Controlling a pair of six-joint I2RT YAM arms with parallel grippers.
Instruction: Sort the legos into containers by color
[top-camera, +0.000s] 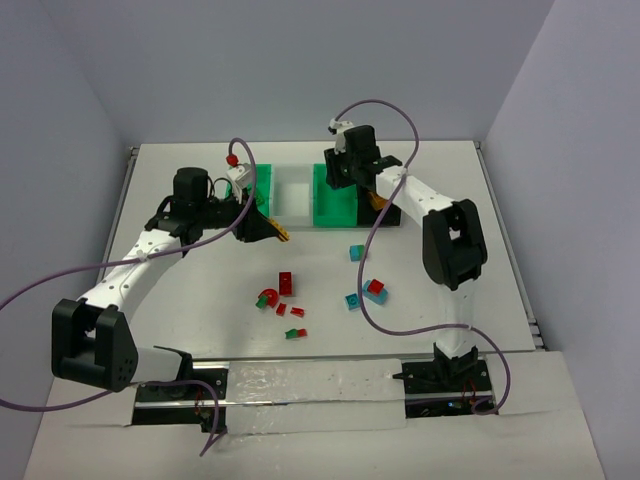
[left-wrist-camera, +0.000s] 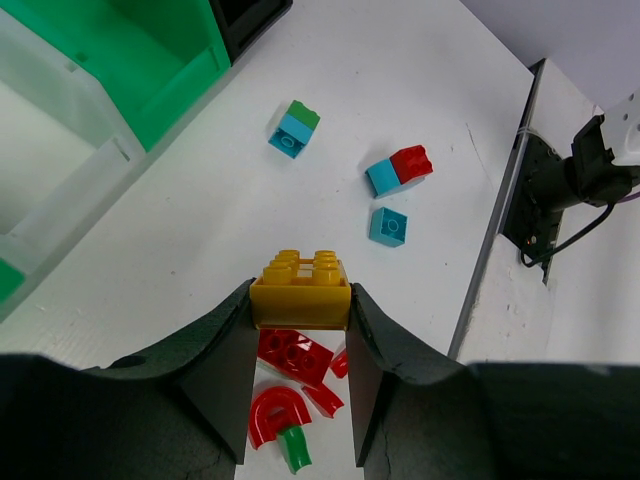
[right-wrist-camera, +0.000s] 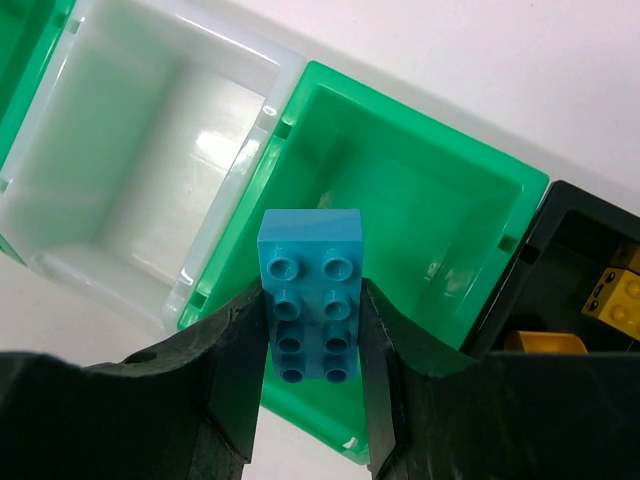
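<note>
Between right fingers (right-wrist-camera: 235, 385) a blue brick (right-wrist-camera: 310, 300) sits clamped; left fingers (left-wrist-camera: 222, 375) clamp yellow brick (left-wrist-camera: 300, 295).

The right wrist view's edge cuts off the black bin (right-wrist-camera: 545, 265).

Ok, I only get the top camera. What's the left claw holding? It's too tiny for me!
Observer: The left gripper is shut on a yellow brick, studs up.
Operator: And the other one?
Observer: The right gripper is shut on a blue brick, above the green bin next to the black bin.
Operator: Anything sorted yet?
Observer: Yes, yellow pieces lie in that black bin.
</note>
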